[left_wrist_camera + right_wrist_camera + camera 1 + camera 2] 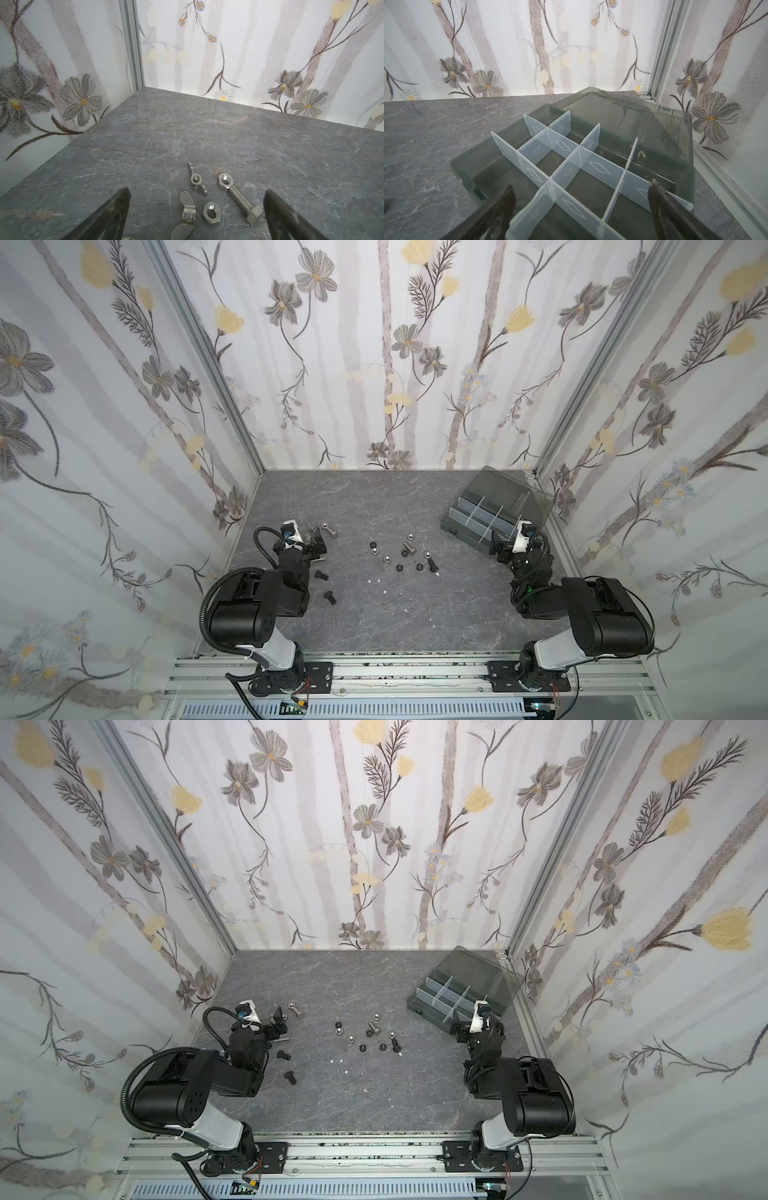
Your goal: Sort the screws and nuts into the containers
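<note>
My left gripper (197,190) is open low over the table, and between its fingers lie a silver screw (242,200) with a nut on its tip, a loose silver nut (211,214) and two wing nuts (196,182). Several more black and silver screws and nuts (399,556) are scattered mid-table in both top views. Two black screws (321,575) lie beside the left arm. My right gripper (581,185) is open and empty above the near compartments of the dark grey organizer box (463,166), whose pale dividers (566,149) frame empty-looking containers.
The box's smoky lid (633,116) lies open toward the back right corner, near the metal frame post (552,456). Tiny white specks (374,580) dot the table's near middle. Flowered walls close in three sides, and a rail (395,672) runs along the front.
</note>
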